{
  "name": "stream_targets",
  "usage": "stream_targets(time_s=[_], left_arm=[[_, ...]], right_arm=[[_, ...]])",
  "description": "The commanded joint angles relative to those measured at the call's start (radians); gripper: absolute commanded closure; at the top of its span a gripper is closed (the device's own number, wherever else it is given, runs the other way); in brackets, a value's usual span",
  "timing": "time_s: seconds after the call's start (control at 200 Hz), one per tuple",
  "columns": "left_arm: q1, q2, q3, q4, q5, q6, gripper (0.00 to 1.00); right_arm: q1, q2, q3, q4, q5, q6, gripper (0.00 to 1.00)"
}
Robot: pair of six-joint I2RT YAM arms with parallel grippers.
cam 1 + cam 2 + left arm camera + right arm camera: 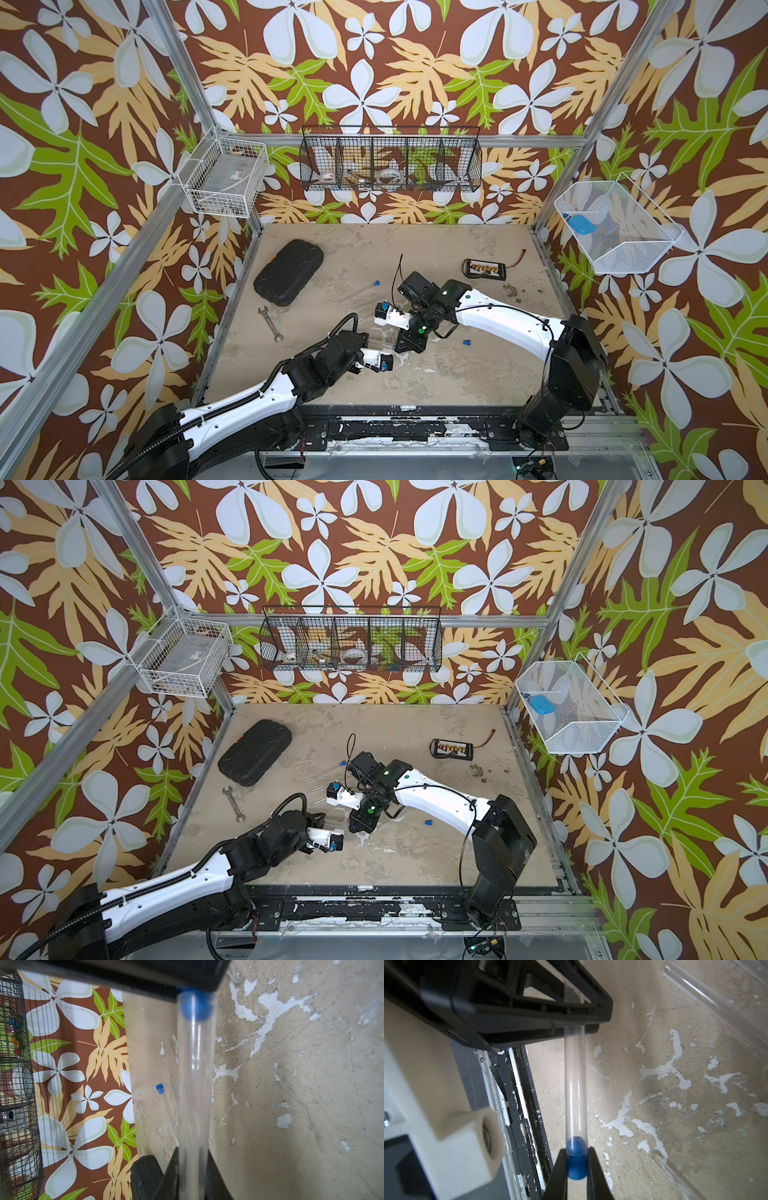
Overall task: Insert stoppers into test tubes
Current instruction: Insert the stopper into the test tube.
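Mid-table you have a thin clear plastic test tube (575, 1084) spanning between the left gripper (192, 1172) and the right gripper (577, 1165), with a small blue plastic stopper (577, 1172) at the right gripper's end. Behind and left of them lies a second clear tube, capped (357, 292). Left of that is the black ribbed plastic case (289, 272), with the grey metal wrench (270, 324) in front of it. A loose blue stopper (467, 342) lies right of the grippers, and the black charging board (482, 267) sits behind it. The white mesh basket (623, 257) on the right wall holds a flat light-blue object (580, 225).
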Motion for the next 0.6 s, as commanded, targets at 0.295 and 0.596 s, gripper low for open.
stream_targets(time_s=[0.295,0.596], left_arm=[[-0.025,-0.029,-0.025,0.224,0.368,0.097,1.00],[-0.025,-0.008,-0.025,0.226,0.297,0.089,1.00]], right_arm=[[-0.022,-0.023,-0.036,0.544,-0.151,0.067,0.80],[-0.055,-0.076,-0.083,0.559,-0.130,0.093,0.66]])
